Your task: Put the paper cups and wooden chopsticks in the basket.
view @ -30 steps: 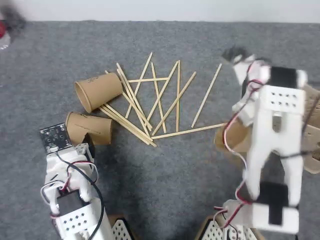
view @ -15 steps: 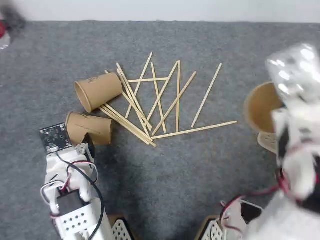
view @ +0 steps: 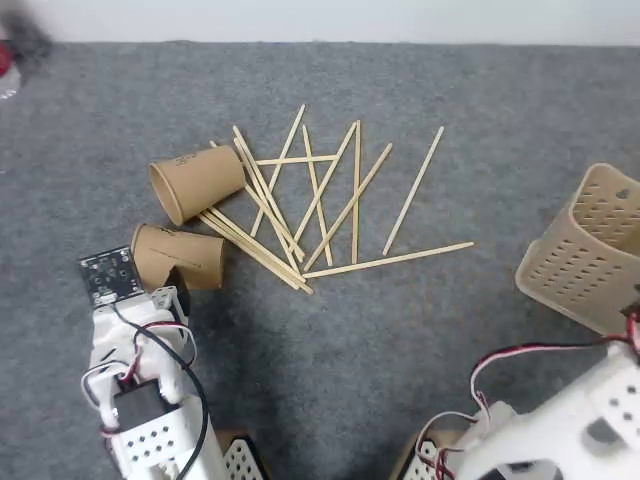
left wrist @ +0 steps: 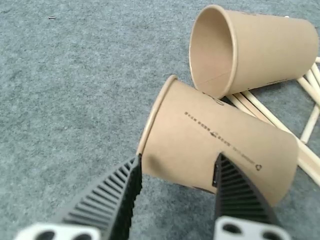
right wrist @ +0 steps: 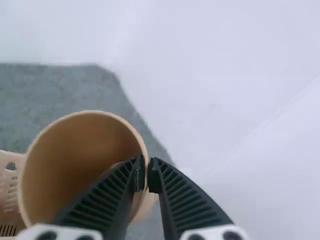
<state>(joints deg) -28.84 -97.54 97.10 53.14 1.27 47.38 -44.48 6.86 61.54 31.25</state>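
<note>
Two brown paper cups lie on their sides at the left of the grey mat, one [view: 197, 182] farther back and one [view: 180, 257] nearer. Several wooden chopsticks [view: 320, 205] are strewn beside them, some under the cups. My left gripper [left wrist: 175, 182] is open, its fingers at the near side of the near cup [left wrist: 220, 145], close to its rim; the far cup [left wrist: 250, 47] lies just beyond. My right gripper [right wrist: 146, 172] is shut on the rim of a third paper cup [right wrist: 75, 160], held up in the air. The beige basket [view: 590, 250] stands at the right edge.
The left arm [view: 140, 370] occupies the near left corner, and the right arm's white body [view: 570, 430] fills the near right corner. A basket edge [right wrist: 6, 192] appears beside the held cup. A pale wall runs behind the mat.
The right arm has swung right and out of the high view with its cup, uncovering the basket. The left arm, the lying cups and the chopsticks have not moved.
</note>
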